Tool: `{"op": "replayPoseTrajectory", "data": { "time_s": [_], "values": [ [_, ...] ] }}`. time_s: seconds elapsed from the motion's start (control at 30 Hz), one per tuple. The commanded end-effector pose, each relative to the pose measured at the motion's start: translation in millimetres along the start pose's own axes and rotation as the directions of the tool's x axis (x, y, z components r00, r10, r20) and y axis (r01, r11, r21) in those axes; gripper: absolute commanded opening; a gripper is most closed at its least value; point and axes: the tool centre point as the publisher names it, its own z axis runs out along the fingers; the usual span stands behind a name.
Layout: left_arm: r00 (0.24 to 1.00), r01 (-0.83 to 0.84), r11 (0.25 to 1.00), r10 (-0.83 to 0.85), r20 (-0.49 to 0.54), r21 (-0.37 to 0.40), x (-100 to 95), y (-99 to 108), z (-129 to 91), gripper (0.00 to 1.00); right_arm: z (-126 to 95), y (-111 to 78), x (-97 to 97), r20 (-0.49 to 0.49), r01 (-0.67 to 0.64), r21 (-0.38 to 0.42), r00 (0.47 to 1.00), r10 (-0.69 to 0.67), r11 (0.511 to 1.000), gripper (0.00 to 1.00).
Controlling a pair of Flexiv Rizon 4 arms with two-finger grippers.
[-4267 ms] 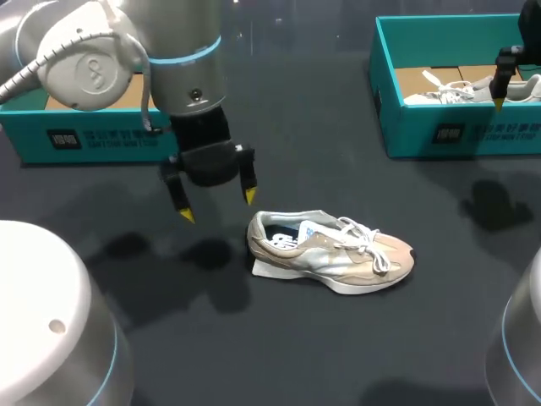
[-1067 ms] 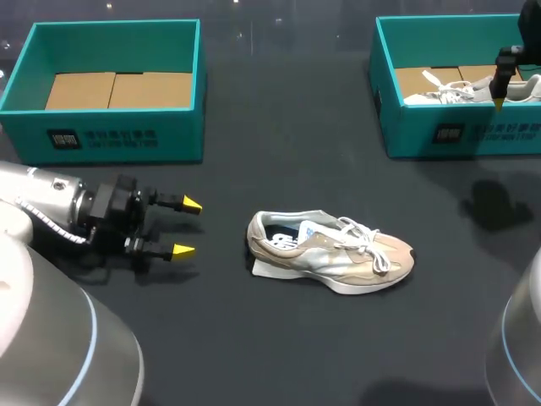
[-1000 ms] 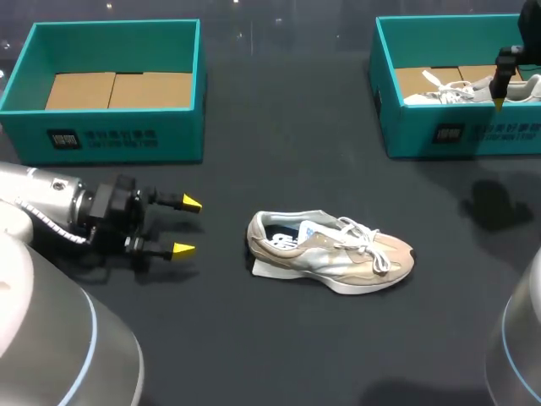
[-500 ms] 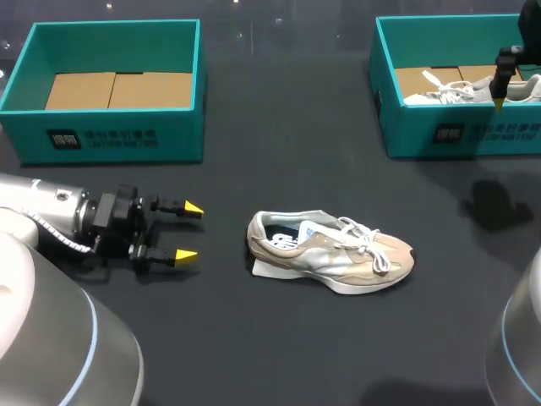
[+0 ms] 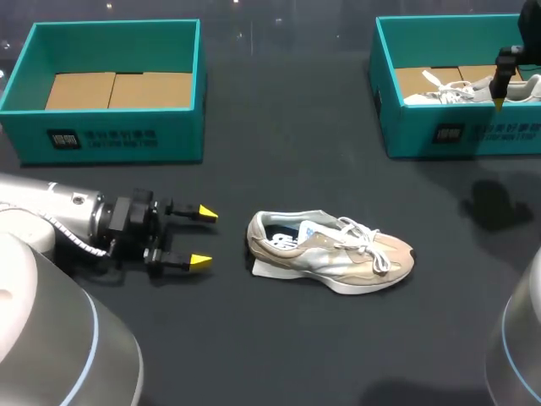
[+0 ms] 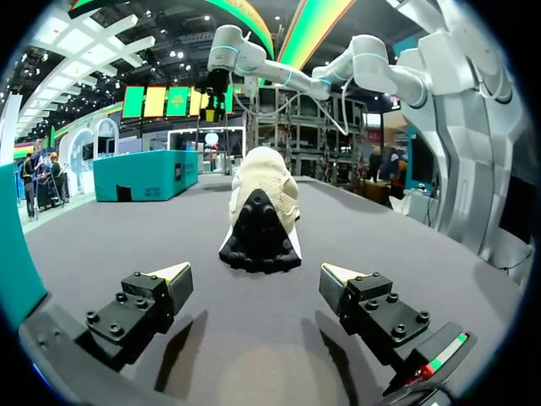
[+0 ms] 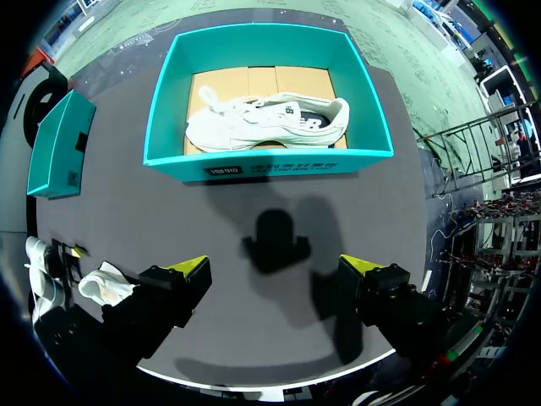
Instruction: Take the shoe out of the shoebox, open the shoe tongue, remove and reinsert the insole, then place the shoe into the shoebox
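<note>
A beige shoe with white laces lies on its sole mid-table, heel toward my left arm. My left gripper lies low over the table a short way from the heel, open and empty, pointing at it. In the left wrist view the dark heel of the shoe stands straight ahead of the open left gripper. My right gripper hangs open and empty high above the table, in front of the right teal shoebox. That box holds a second, white shoe. In the head view only part of the right gripper shows.
A left teal shoebox with a bare cardboard floor stands at the back left. The right shoebox stands at the back right. Dark table lies open between the boxes and in front of the shoe.
My left gripper has come down and turned to point at the shoe's heel, staying open. The shoe and my right arm have kept still.
</note>
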Motion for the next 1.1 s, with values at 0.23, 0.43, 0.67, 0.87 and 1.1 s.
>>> {"op": "replayPoseTrajectory", "data": {
  "time_s": [0.23,0.43,0.67,0.87,1.1],
  "values": [
    [1.0,0.022,1.0,-0.022,-0.014,-0.005,0.9,-4.0,25.2,1.0,0.2,-0.4,0.1,0.0,0.0,0.0,1.0,0.0,1.0,1.0],
    [0.999,0.037,0.999,-0.037,-0.027,0.002,6.5,-8.9,37.2,1.0,0.2,-0.4,0.1,0.0,0.0,0.0,1.0,0.0,1.0,1.0],
    [0.999,0.047,0.999,-0.046,-0.029,0.009,8.6,-12.2,47.4,1.0,0.2,-0.4,0.1,0.0,0.0,0.0,1.0,0.0,1.0,1.0],
    [0.998,0.047,0.999,-0.047,-0.03,0.012,8.7,-13.0,55.4,1.0,0.2,-0.4,0.1,0.0,0.0,0.0,1.0,0.0,1.0,1.0],
    [0.998,0.048,0.999,-0.047,-0.033,0.016,8.8,-14.0,63.5,1.0,0.2,-0.4,0.1,0.0,0.0,0.0,1.0,0.0,1.0,1.0]
  ]
}}
